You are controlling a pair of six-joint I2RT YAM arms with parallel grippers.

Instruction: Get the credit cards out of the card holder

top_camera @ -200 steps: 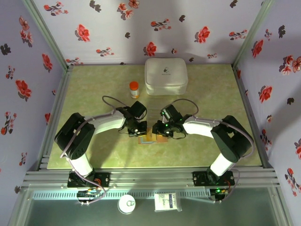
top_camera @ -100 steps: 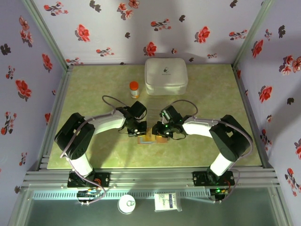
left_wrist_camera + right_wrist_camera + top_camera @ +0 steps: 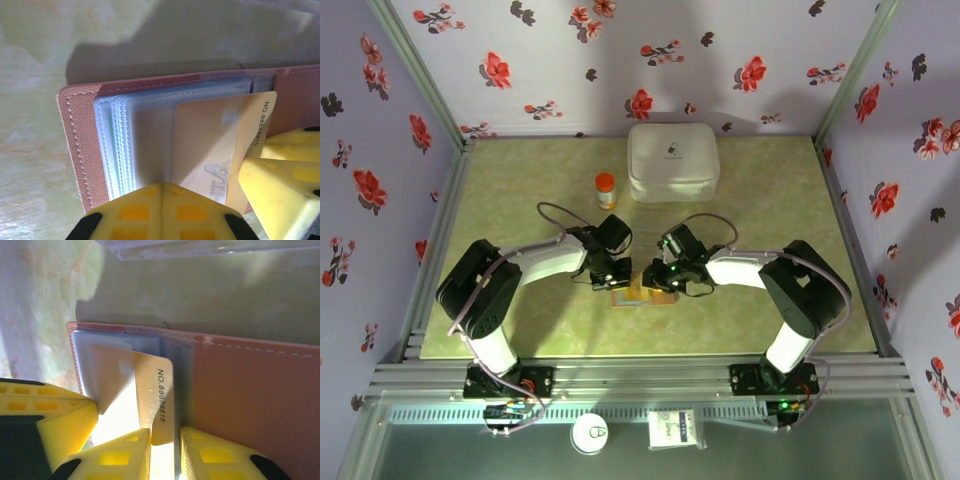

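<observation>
The brown card holder (image 3: 638,297) lies open on the table between both arms. In the left wrist view its brown border (image 3: 75,140) frames a stack of clear sleeves. A gold credit card (image 3: 210,145) sticks halfway out of one sleeve. My left gripper (image 3: 162,186) is shut, its tip pressing down on the sleeves. In the right wrist view the card's numbered end (image 3: 162,390) lies in the narrow gap of my right gripper (image 3: 165,440). One finger overlaps the card and the other stands a sliver off its edge. The holder's brown flap (image 3: 250,400) lies to the right.
A large white rounded case (image 3: 672,162) and a small orange-capped bottle (image 3: 606,189) stand at the back of the table. A clear plastic sheet (image 3: 210,247) lies just beyond the holder. The two grippers (image 3: 613,281) (image 3: 655,283) nearly touch over the holder.
The right gripper's jaws have narrowed around the card's end and the right arm has edged slightly left. The left gripper has stayed shut in place.
</observation>
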